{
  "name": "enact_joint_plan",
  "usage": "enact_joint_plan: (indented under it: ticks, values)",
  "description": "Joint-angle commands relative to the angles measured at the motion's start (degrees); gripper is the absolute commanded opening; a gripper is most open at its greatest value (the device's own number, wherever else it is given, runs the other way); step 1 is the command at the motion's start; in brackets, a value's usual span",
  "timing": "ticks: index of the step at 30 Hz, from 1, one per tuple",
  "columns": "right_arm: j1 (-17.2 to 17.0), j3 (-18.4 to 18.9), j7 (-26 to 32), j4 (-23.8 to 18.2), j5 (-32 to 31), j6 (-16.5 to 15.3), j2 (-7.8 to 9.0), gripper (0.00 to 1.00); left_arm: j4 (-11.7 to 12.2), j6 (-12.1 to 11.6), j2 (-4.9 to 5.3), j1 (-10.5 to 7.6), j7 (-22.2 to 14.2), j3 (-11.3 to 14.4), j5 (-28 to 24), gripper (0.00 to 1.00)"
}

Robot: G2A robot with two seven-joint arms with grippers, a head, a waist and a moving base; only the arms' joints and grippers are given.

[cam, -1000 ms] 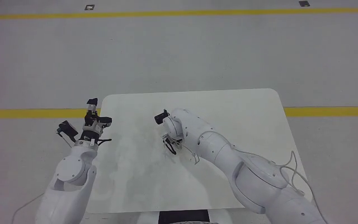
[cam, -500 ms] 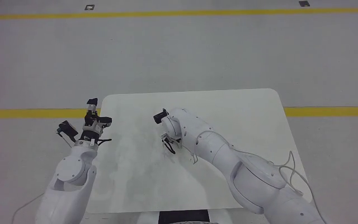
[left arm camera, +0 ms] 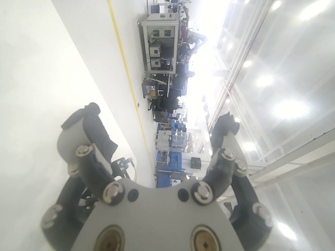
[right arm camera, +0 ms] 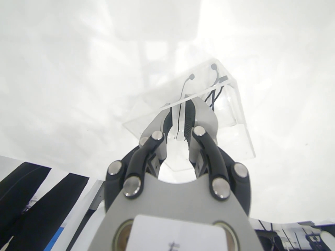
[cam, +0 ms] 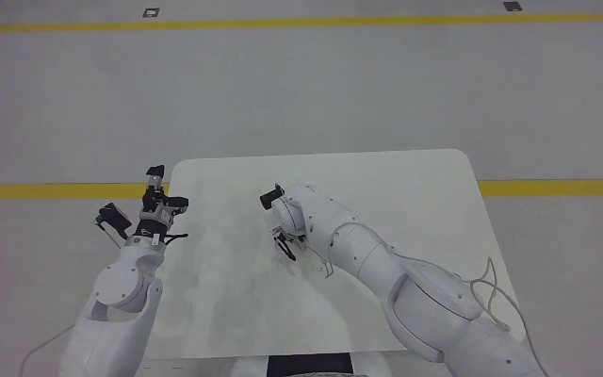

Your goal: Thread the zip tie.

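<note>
On the white table (cam: 396, 188), at a clear block (right arm camera: 235, 121), the right end effector (right arm camera: 180, 113) is part open around the zip tie (right arm camera: 181, 95), seemingly mid-threading; next comes careful tip alignment, with the left end effector (left arm camera: 158, 114) spread apart.

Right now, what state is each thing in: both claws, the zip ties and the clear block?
left claw: open, empty, by the edge of the table.
right claw: down at the clear block, one zip tie in line with it; part open.
zip tie: strap bent toward its head, head at the block's top; threaded or not, cannot tell.
other zip ties: bunched inside the block.
clear block: resting on the table.
</note>
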Motion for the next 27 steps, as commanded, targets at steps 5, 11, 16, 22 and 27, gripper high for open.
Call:
enact_joint_plan:
  ticks: [5,11,16,22,27]
  values:
    - [-0.3,0.2,0.1,0.6,-0.9,0.0,-0.27,0.04,0.0,0.0,0.0,0.0,0.0,0.0,0.0,1.0]
    - [-0.3,0.6,0.3,1.0,-1.6,0.2,-0.64,0.0,0.0,0.0,0.0,0.0,0.0,0.0,0.0,1.0]
    - [-0.1,1.2,0.7,0.5,-2.4,0.9,-0.74,0.0,0.0,0.0,0.0,0.0,0.0,0.0,0.0,1.0]
    - [0.1,2.7,1.4,-1.4,-3.2,1.5,-0.16,0.0,0.0,0.0,0.0,0.0,0.0,0.0,0.0,1.0]
    - [-0.1,5.2,2.7,-4.2,-3.4,0.8,1.2,0.0,0.0,0.0,0.0,0.0,0.0,0.0,0.0,1.0]
